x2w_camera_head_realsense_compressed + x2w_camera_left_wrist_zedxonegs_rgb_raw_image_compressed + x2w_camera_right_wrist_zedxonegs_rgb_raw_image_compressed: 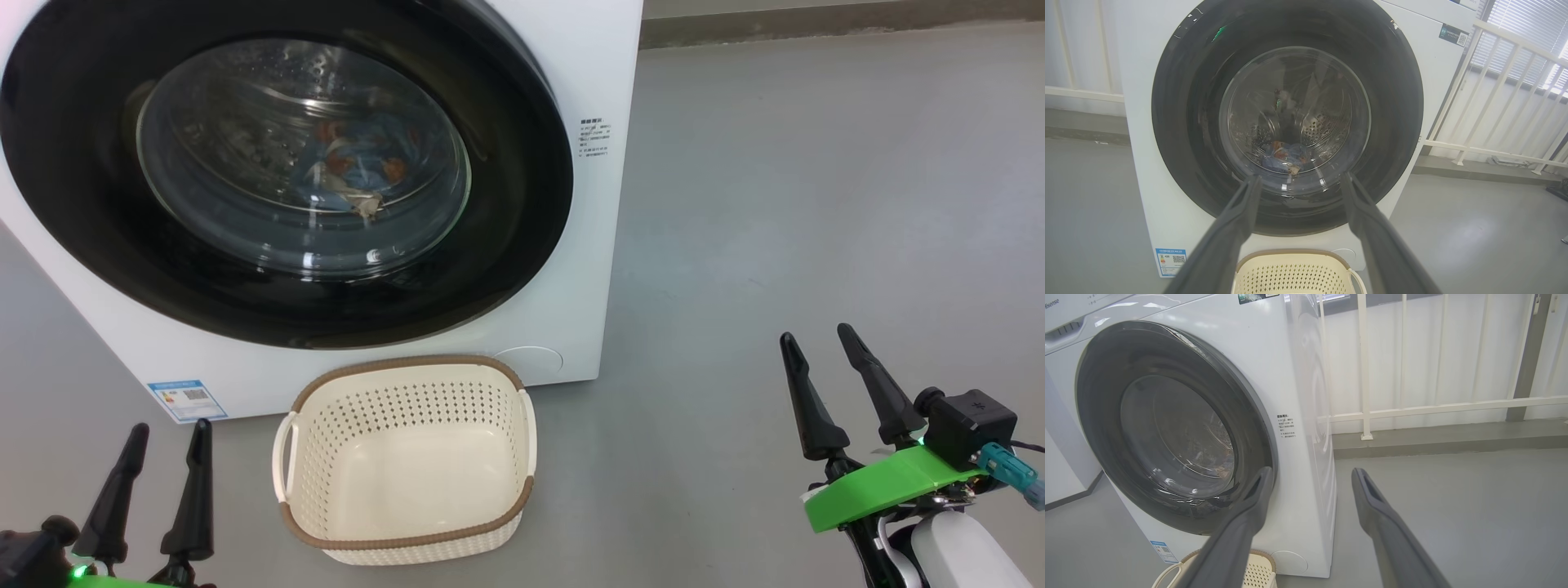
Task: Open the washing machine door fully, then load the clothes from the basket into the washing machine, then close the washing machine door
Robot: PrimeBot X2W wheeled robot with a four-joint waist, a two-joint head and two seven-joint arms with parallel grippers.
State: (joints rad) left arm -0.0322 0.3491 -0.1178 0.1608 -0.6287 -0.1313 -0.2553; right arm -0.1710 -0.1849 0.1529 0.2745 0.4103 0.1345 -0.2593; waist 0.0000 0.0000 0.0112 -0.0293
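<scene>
**Task status.** Treat the load cycle as essentially finished.
- The round washing machine door, with its glossy black rim and bulging clear glass centre, sits flush against the large white front-loading washing machine. You should judge it shut, although the latch itself cannot be verified.
- The light blue clothes printed with orange-brown figures lie inside the steel drum, behind the glass.
- The small cream perforated basket with the brown woven-look rim stands empty on the grey floor.
- No step appears to remain. At most, confirm that the door is latched.

**Jaw state.** Both sets of jaws are spread wide and hold nothing. Neither touches the machine, the basket or the floor.

**Positions relative to the jaws.**
- Left jaws: the basket stands just beside them, on their inner side. The door is straight ahead of them and apart. In the left wrist view the glass centre and the clothes sit between the two fingers.
- Right jaws: the basket is well apart, towards the left jaws. The machine's front right corner lies ahead and to their left, also well apart. Bare floor lies directly ahead of them.
- The basket rests between the two sets of jaws, nearer the left, directly below the door.
</scene>
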